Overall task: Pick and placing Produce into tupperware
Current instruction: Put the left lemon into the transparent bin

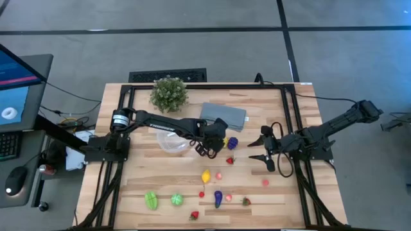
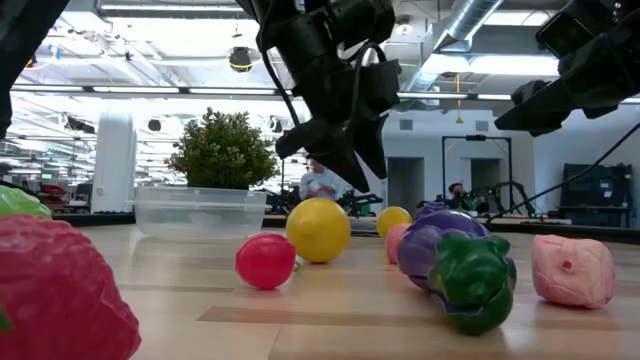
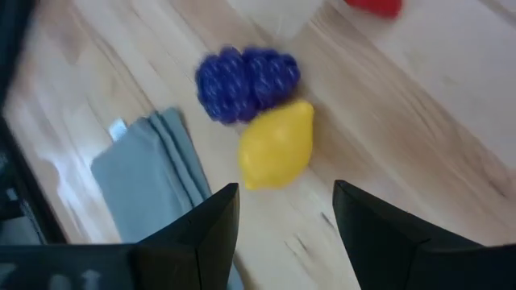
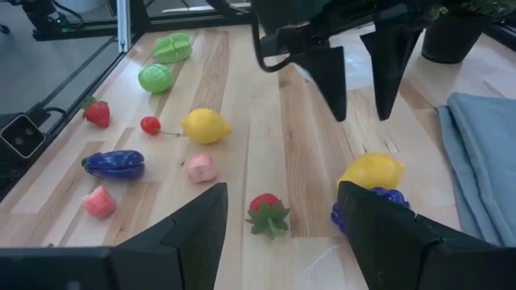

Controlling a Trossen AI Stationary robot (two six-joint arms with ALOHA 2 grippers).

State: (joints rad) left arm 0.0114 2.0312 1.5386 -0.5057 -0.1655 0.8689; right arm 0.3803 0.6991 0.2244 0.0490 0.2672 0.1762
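The clear round tupperware [image 1: 172, 142] stands on the table left of centre, also in the low view [image 2: 200, 210]. Just to its right my left gripper [image 1: 210, 150] hangs open, fingers pointing down, above a yellow lemon [image 3: 276, 145] that lies against a blue-purple grape bunch [image 3: 246, 80]. From the right wrist view its fingertips [image 4: 361, 113] stand clear above that lemon [image 4: 371, 171]. My right gripper [image 1: 253, 149] waits open at the right and holds nothing. More produce lies near the front: a second lemon [image 1: 205, 175], an eggplant [image 1: 218, 199], green pieces [image 1: 151, 200] and a strawberry [image 1: 230, 160].
A folded grey-blue cloth [image 1: 225, 115] lies behind the lemon and grapes. A potted plant [image 1: 169, 94] stands at the far edge. Small red and pink pieces [image 1: 265, 182] are scattered toward the near right. Black rails [image 1: 290, 128] run along the table's sides.
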